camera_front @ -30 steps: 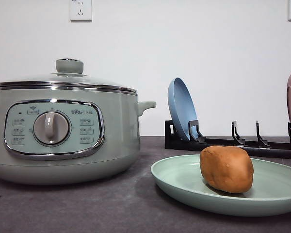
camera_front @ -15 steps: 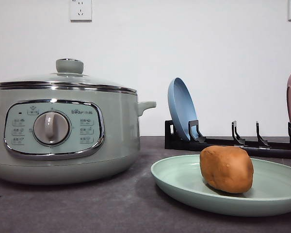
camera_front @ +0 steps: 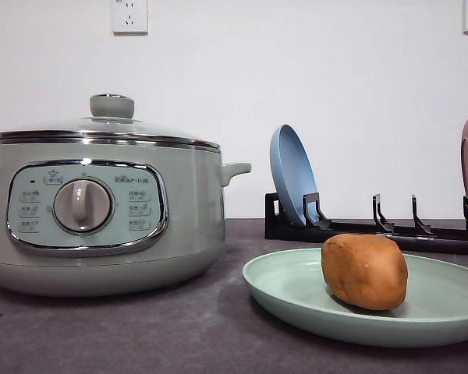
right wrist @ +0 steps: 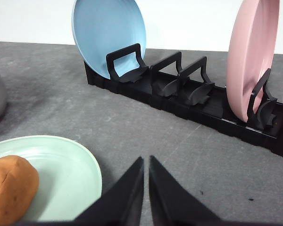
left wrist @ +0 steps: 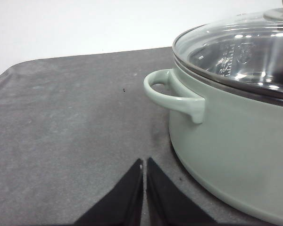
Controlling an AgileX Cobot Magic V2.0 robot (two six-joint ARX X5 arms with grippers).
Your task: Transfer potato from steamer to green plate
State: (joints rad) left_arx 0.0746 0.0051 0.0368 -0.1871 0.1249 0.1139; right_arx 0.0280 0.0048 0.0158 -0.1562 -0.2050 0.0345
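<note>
One potato [camera_front: 364, 271] sat on one green plate [camera_front: 296, 300] beside one lidded steamer [camera_front: 101, 206]; left end effector [left wrist: 144, 163] and right end effector [right wrist: 146, 161] were both clenched, empty.

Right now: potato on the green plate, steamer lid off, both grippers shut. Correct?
Not quite. The steamer has its lid on, as the front view shows. The rest holds: the potato sits on the green plate, and the left gripper and right gripper are shut.
</note>
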